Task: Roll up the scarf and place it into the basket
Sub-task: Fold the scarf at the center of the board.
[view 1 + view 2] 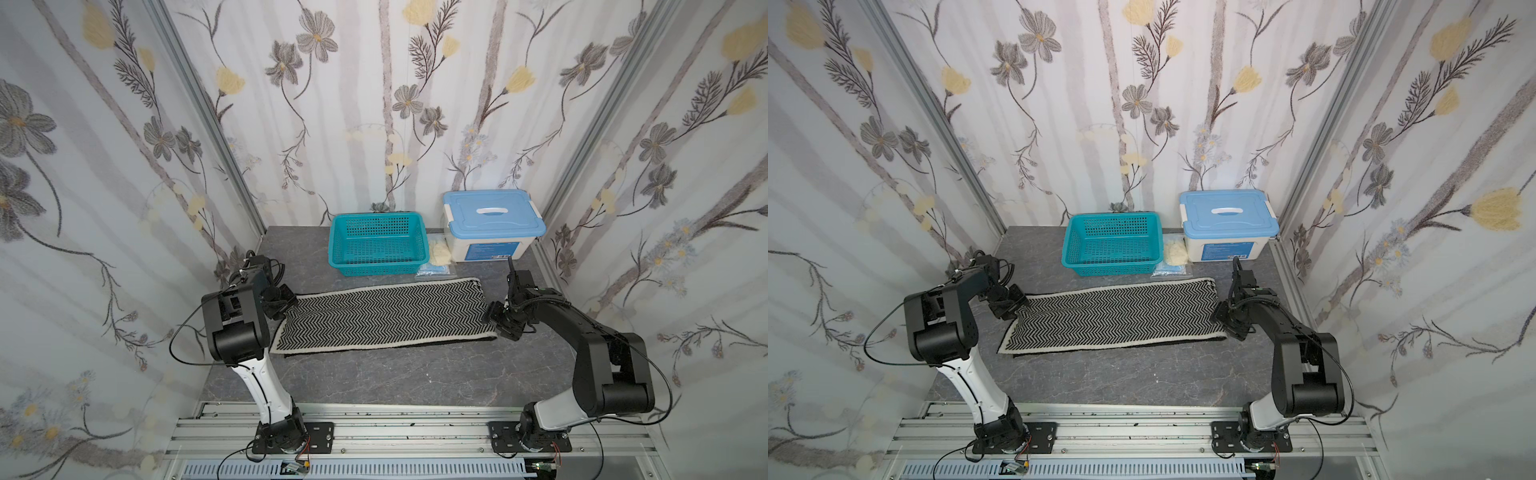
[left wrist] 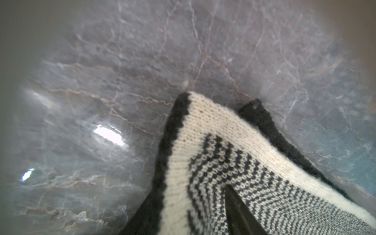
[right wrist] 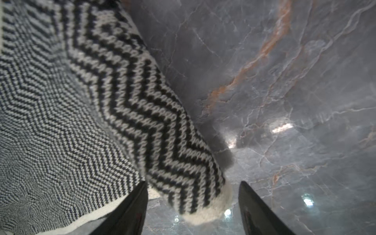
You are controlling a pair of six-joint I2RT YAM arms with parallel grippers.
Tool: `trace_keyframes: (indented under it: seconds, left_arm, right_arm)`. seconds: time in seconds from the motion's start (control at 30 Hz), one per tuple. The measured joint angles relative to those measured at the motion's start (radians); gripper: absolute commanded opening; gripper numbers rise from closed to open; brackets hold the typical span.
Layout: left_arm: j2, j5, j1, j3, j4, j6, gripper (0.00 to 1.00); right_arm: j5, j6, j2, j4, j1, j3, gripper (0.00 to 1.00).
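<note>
Both top views: I saw scarf point(image 1: 382, 316) flat on tabletop point(image 1: 374, 374), zigzag side up, near basket point(image 1: 376, 216), not in it. L claw point(image 1: 286, 305) at its left end, R claw point(image 1: 498, 322) at right end.
L wrist: one finger point(image 2: 238, 211) on scarf corner; grip state, couldn't tell.
R wrist: fingers point(image 3: 130, 207) stood apart, unclenched, folded scarf edge between them.

I'm seeing floral-papered walls point(image 1: 374, 104) on three sides, a grey veined marble counter point(image 1: 395, 374) below, bright glints on it.
</note>
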Motion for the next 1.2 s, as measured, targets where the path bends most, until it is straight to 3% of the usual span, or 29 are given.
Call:
trace_keyframes:
  seconds: [0.1,0.23,0.27,0.37,0.43,0.6,0.73,1.03,1.2]
  left_arm:
    - [0.000,0.007,0.000,0.004,0.002,0.000,0.36]
    - [0.000,0.006,-0.001,0.026,-0.006,0.003,0.38]
    - [0.000,0.006,-0.002,0.031,-0.010,0.005,0.43]
    - [0.000,0.000,-0.004,0.062,-0.037,0.017,0.78]
    - [-0.004,-0.022,-0.005,0.085,-0.059,0.024,0.88]
    - [-0.040,-0.063,-0.021,0.153,-0.130,0.037,0.80]
    - [-0.047,-0.056,-0.085,0.197,-0.139,0.046,0.75]
    - [0.066,-0.122,-0.089,0.269,-0.151,0.035,0.69]
    - [0.077,-0.154,-0.076,0.287,-0.156,0.076,0.56]
  right_arm:
    - [0.019,-0.003,0.032,0.004,-0.001,0.000,0.34]
    - [0.024,-0.012,0.037,0.011,-0.002,-0.002,0.05]
    - [0.024,-0.010,0.035,0.013,-0.003,-0.003,0.02]
    - [0.025,-0.010,0.005,0.014,-0.008,-0.014,0.00]
    - [0.025,-0.004,-0.017,0.014,-0.017,-0.023,0.00]
    - [0.024,0.017,-0.052,0.013,-0.049,-0.046,0.00]
    - [0.024,0.029,-0.083,0.013,-0.057,-0.063,0.00]
    - [0.025,0.034,-0.107,-0.004,-0.062,-0.081,0.00]
    - [0.025,0.032,-0.113,-0.010,-0.063,-0.088,0.00]
